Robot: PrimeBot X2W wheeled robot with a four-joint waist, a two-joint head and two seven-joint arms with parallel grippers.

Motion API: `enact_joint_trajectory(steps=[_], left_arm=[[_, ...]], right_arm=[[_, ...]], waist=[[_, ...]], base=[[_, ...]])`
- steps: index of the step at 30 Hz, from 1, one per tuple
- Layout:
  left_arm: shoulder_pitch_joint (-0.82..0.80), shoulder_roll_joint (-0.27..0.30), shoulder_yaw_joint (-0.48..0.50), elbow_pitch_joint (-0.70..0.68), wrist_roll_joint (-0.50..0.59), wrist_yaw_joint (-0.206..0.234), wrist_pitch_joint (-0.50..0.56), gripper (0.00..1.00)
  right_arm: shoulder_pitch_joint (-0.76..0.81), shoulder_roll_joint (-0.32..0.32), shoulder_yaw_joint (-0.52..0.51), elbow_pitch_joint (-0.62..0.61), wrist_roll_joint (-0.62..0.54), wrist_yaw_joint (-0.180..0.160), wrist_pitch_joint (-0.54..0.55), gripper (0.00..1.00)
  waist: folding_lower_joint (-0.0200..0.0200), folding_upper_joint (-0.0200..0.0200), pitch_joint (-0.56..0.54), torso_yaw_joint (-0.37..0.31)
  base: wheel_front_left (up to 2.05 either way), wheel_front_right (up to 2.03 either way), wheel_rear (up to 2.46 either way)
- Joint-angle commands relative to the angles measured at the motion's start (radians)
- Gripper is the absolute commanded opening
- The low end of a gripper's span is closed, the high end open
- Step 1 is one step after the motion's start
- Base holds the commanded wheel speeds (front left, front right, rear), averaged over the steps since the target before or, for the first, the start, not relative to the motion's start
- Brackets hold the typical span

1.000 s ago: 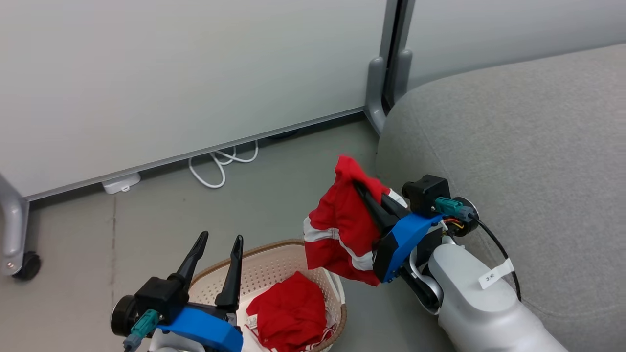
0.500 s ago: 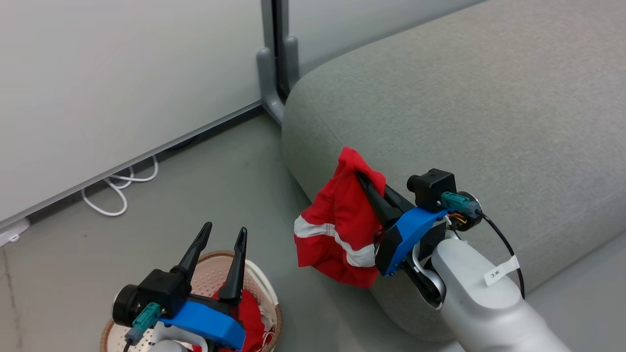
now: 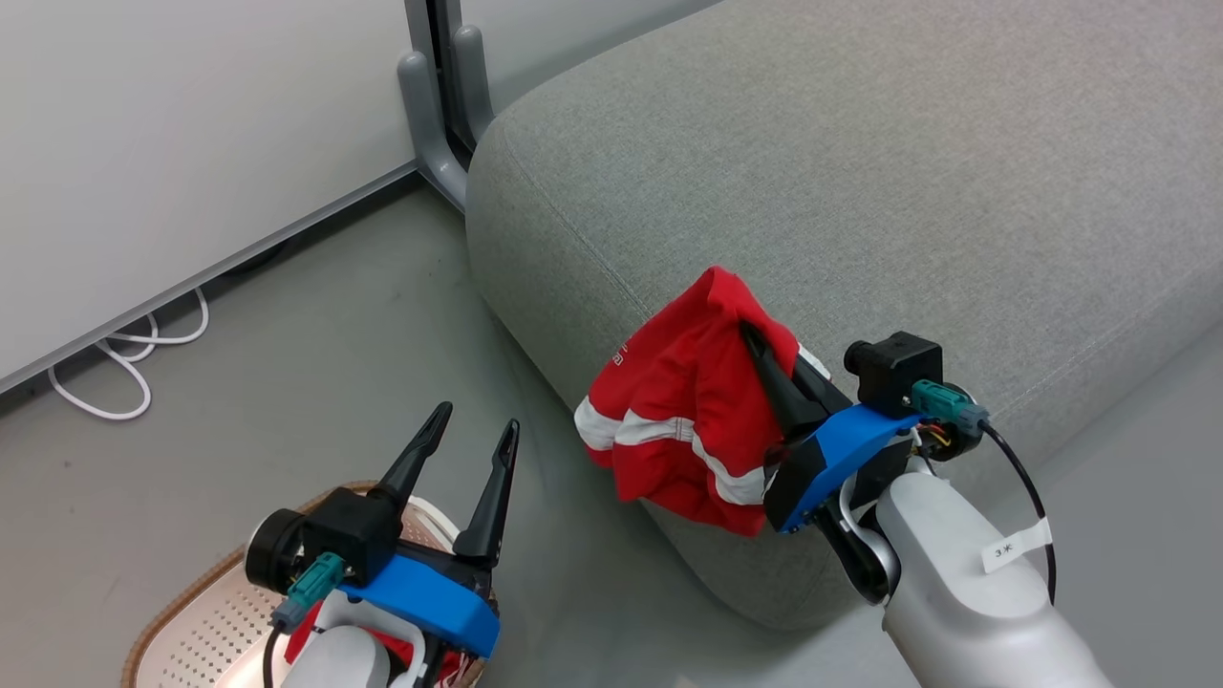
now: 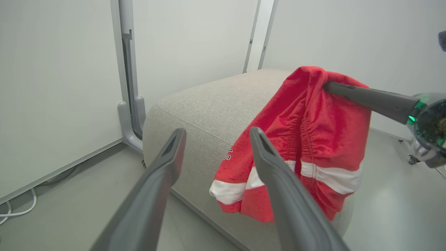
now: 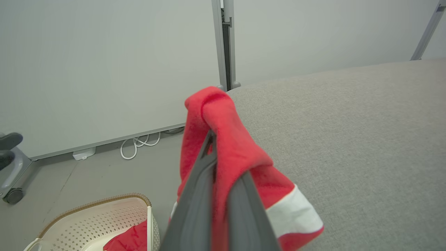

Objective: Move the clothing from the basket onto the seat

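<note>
The right pincer (image 3: 755,344) is clamped shut on a red garment (image 3: 678,411), its two dark fingers pressed together with a fold of the cloth bunched over their tips. The garment hangs free from that grip, a white band running across its lower part and small white lettering near one edge. It dangles at the front edge of the grey seat (image 3: 860,191), near the seat's rounded corner; whether the cloth touches the upholstery cannot be told.

The left pincer (image 3: 478,417) stands wide open and holds nothing, its two fingers spread and pointing towards the hanging garment and the seat. In the left wrist view the same fingers (image 4: 268,157) frame mostly the seat, with the garment behind and beyond the right one.

Under the left arm sits one cream perforated basket (image 3: 162,612) with a brown woven-look rim, resting on the grey floor (image 3: 287,382) beside the seat. A second red garment (image 5: 130,240) lies inside it, mostly hidden by the arm in the head view. That makes two garments: one in the air, one in the basket, none lying on the seat.

Behind, pale wall panels meet at one grey post (image 3: 435,143), and one white cable (image 3: 124,354) loops along the floor at the wall's foot.
</note>
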Motion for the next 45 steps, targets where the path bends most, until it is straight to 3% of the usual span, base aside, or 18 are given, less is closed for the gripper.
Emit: enact_joint_trajectory(steps=[1,7,14,18,27,31,35,38,45], left_arm=[[-0.021,0.011,-0.004,0.006,-0.005,-0.002,-0.005,1.0],[-0.021,0.015,-0.01,-0.01,0.003,-0.002,-0.005,1.0],[-0.018,0.04,0.023,-0.064,0.037,-0.002,-0.005,1.0],[-0.065,0.07,-0.014,-0.098,0.053,-0.002,-0.005,1.0],[-0.192,0.118,-0.065,-0.17,0.068,-0.002,-0.005,1.0],[-0.232,0.149,-0.07,-0.203,0.079,-0.002,-0.005,1.0],[-0.267,0.174,-0.074,-0.231,0.087,-0.002,0.0,1.0],[-0.278,0.189,-0.069,-0.248,0.093,0.0,0.002,1.0],[-0.3,0.204,-0.071,-0.274,0.093,0.003,0.014,1.0]], right_arm=[[0.016,0.002,-0.005,-0.013,-0.004,0.0,-0.004,0.0],[0.018,0.002,-0.028,-0.041,0.03,0.0,-0.004,0.0],[-0.128,-0.007,-0.126,-0.017,0.02,0.0,-0.004,0.0],[-0.247,-0.056,-0.232,0.014,-0.005,0.0,0.005,0.0],[-0.438,-0.266,-0.47,0.009,-0.089,0.0,0.029,0.0],[-0.473,-0.311,-0.575,0.01,-0.127,0.0,0.028,0.0],[-0.486,-0.312,-0.655,0.03,-0.157,0.0,0.022,0.0],[-0.486,-0.278,-0.701,0.054,-0.159,0.0,0.017,0.0],[-0.475,-0.242,-0.742,0.107,-0.191,0.0,0.005,0.0]], waist=[[0.0,0.0,0.005,-0.001],[0.0,0.0,0.03,0.001],[0.0,0.0,0.117,0.009],[0.0,0.0,0.201,0.069],[0.0,0.0,0.419,0.206],[0.0,0.0,0.507,0.235],[0.0,0.0,0.576,0.255],[0.0,0.0,0.605,0.252],[0.0,0.0,0.625,0.245]], base=[[0.0,0.0,0.0],[0.0,0.0,0.0],[0.0,0.0,0.0],[0.0,0.0,0.0],[0.0,0.0,0.0],[0.0,0.0,0.0],[0.0,0.0,0.0],[0.0,0.0,0.0],[0.0,0.0,0.0]])
